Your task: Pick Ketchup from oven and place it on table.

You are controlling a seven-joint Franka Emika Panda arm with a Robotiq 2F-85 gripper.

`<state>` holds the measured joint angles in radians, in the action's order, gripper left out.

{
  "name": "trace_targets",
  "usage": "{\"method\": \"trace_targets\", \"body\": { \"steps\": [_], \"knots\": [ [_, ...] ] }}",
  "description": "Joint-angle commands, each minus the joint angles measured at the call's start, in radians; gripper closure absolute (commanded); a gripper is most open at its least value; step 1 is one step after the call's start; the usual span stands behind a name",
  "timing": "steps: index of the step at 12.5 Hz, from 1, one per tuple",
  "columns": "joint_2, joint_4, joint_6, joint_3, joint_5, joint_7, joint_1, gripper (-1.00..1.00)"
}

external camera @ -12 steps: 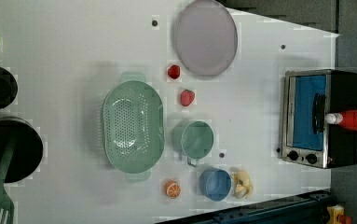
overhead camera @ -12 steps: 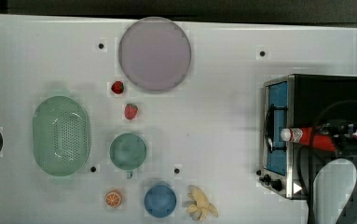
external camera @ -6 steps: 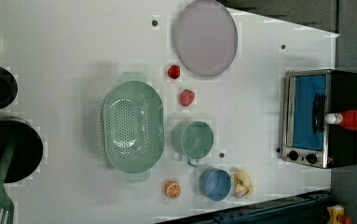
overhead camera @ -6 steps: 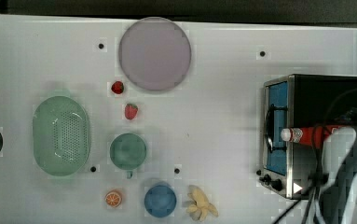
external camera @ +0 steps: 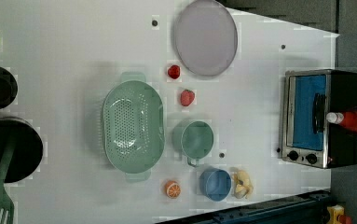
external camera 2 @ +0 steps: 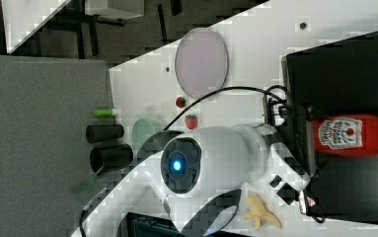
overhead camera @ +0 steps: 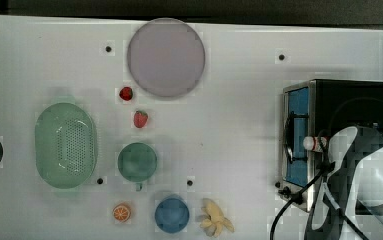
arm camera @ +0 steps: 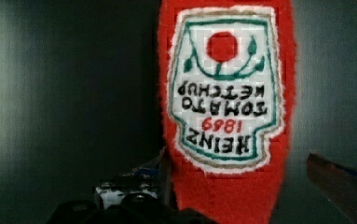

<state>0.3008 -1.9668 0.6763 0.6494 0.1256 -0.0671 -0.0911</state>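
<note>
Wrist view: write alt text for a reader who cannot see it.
A red ketchup bottle lies on the oven's dark top, close up, its white label reading Heinz Tomato Ketchup upside down. The open jaws stand on either side of the bottle.

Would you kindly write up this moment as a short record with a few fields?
ketchup: lying on its side on top of the oven, white cap toward the door side
oven: at the left view's right end of the table, door shut
table: white; holds a plate, colander, cups, fruit
claw: open, straddling the ketchup bottle, not yet closed on it
</note>
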Motion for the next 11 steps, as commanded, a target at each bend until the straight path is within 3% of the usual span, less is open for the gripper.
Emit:
{"method": "trace_targets", "body": {
  "steps": [1,4,5,7,8,11],
  "knots": [
    [0.002,0.035,0.018,0.006,0.032,0.024,-0.016,-1.0],
    [0.025,0.034,0.019,0.004,0.035,0.024,-0.023,-1.0],
    [0.029,0.033,0.019,0.002,0.04,0.024,-0.023,-0.92],
    [0.039,0.032,0.028,0.001,0.049,0.024,-0.023,-0.43],
    [0.036,0.036,0.029,0.001,0.049,0.024,-0.021,-0.29],
    [0.03,0.049,0.028,0.0,0.048,0.024,-0.016,-0.29]
  ]
}}
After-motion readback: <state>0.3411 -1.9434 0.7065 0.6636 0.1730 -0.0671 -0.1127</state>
